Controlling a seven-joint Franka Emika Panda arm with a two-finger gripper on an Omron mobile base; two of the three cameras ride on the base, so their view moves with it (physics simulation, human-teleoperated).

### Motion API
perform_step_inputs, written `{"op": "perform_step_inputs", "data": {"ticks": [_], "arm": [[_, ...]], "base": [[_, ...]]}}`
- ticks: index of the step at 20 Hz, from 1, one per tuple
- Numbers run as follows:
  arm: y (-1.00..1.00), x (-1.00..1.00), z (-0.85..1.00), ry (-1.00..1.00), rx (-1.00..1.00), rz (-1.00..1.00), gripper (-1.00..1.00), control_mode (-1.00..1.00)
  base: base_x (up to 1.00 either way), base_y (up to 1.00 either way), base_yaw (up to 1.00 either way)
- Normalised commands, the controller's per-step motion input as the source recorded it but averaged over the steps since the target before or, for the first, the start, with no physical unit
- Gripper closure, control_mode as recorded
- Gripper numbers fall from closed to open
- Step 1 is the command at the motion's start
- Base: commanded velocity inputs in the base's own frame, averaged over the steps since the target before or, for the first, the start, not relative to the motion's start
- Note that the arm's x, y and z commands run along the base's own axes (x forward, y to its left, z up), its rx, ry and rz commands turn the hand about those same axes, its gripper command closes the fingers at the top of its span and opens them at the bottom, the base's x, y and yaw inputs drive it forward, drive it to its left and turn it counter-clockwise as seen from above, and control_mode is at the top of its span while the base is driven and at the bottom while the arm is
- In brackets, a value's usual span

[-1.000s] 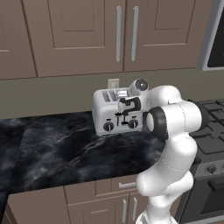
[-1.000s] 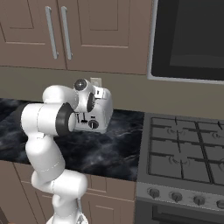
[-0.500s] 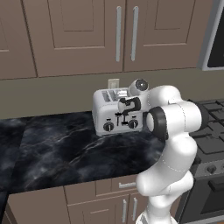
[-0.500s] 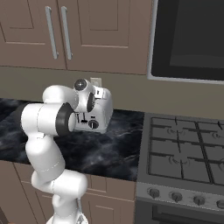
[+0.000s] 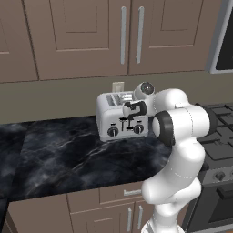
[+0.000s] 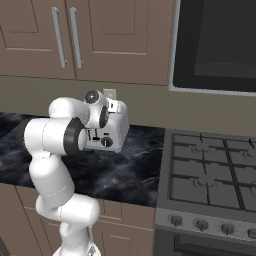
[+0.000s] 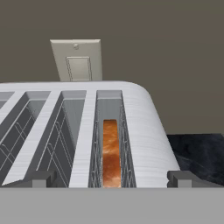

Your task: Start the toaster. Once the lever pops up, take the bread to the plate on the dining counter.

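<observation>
So here's where I'm at. My pincer [image 7: 112, 178] is spread as wide as it goes and isn't gripping anything, with one tip on each side of the slot below me. I'm hovering right over the top of the toaster [image 7: 144, 127], at its end nearest the stove.

Straight ahead of the pincer, between the tips, is the bread [image 7: 111, 153]. It's sitting down inside the end slot with its orange-brown edge showing well below the rim, so it looks like it's still down in there and not popped up. I can't see the lever from up here, so I can't say for sure if the toaster has been started. From the base cameras the toaster [image 5: 119, 119] sits on the dark marble counter [image 5: 68, 159] with its knobs and sliders facing me, but they're too small to read.

Further past the toaster there's a wall outlet [image 7: 78, 60] on the backsplash.

Progress-wise: my guess is I'm lined up to grab the slice. Still left: close on the bread, lift it out, then haul it over to the plate on the dining counter. So basically the whole carrying half is still to do.
</observation>
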Motion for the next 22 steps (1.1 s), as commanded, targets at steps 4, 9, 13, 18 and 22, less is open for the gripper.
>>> {"op": "perform_step_inputs", "data": {"ticks": [4, 9, 13, 18, 22], "arm": [[0.00, 0.00, 0.00, 0.00, 0.00, 0.00, -1.00, -1.00], [0.00, 0.00, 0.00, 0.00, 0.00, 0.00, -1.00, -1.00], [0.00, 0.00, 0.00, 0.00, 0.00, 0.00, -1.00, -1.00], [0.00, 0.00, 0.00, 0.00, 0.00, 0.00, -1.00, -1.00], [0.00, 0.00, 0.00, 0.00, 0.00, 0.00, -1.00, -1.00]], "base": [[0.00, 0.00, 0.00], [0.00, 0.00, 0.00], [0.00, 0.00, 0.00], [0.00, 0.00, 0.00], [0.00, 0.00, 0.00]]}}
